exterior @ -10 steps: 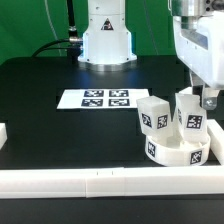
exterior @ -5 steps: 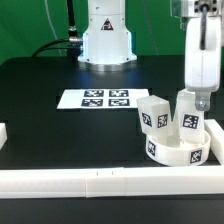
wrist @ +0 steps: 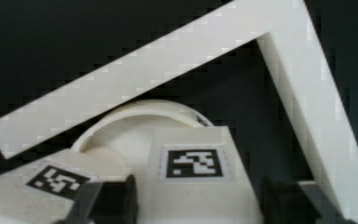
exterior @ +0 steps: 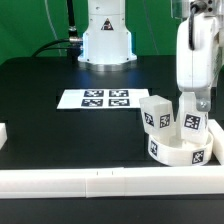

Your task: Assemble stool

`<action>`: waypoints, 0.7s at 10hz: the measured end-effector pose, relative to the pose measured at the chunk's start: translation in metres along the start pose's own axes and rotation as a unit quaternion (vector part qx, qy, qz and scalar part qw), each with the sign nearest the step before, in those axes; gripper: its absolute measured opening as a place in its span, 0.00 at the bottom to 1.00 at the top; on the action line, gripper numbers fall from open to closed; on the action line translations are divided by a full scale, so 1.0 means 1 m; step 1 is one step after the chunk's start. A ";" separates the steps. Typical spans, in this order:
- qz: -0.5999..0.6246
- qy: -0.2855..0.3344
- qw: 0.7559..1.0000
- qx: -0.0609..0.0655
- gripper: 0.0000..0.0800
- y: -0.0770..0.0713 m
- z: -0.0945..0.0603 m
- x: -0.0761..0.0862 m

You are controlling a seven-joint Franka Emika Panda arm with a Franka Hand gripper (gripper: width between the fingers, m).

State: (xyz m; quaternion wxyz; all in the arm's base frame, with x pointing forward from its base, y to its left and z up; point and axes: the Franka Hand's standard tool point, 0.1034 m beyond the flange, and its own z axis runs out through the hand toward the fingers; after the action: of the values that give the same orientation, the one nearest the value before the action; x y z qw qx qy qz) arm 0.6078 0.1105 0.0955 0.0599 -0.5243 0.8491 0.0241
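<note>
The white round seat disc lies near the front rail on the exterior view's right. Two white tagged legs stand on it: one on the left and one leaning slightly on the right. I see no third leg. My gripper is down over the right leg. In the wrist view that leg sits between my two dark fingers, jaws closed on it. My gripper is above the seat. The other leg is beside it.
Long white border rails run along the front and meet in a corner in the wrist view. A short rail end shows on the left. The marker board lies mid-table. The arm's base stands behind.
My arm has barely shifted, turning the gripper over the right leg. The legs and seat have shifted slightly right.
</note>
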 end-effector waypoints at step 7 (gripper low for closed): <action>-0.070 -0.034 0.997 0.011 0.81 -0.001 -0.038 -0.002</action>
State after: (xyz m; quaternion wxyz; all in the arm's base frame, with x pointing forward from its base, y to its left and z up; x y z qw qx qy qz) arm 0.6068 0.1080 0.1335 0.0961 -0.5807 0.8079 0.0287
